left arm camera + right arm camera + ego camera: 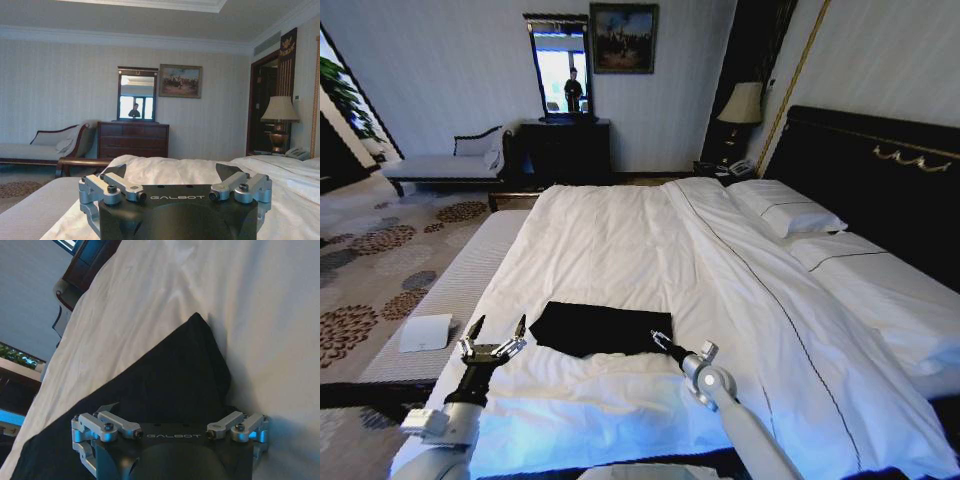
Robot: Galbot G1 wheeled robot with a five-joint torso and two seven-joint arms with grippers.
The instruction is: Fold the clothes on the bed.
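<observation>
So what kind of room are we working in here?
Most likely a hotel bedroom: a large bed with white bedding and a dark headboard, a bedside lamp with a phone, and a dresser under a mirror. The black T-shirt lies folded on the bed.

"GALBOT" reads in pale letters on the left tool (176, 176) and right tool (170, 412) bodies.

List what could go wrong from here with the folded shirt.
The right tool sits at the edge of the black T-shirt; pulling away could drag a layer and undo the fold. The shirt lies on the rumpled white duvet, so it may shift. The left tool, open beside it, might snag the bedding.
</observation>
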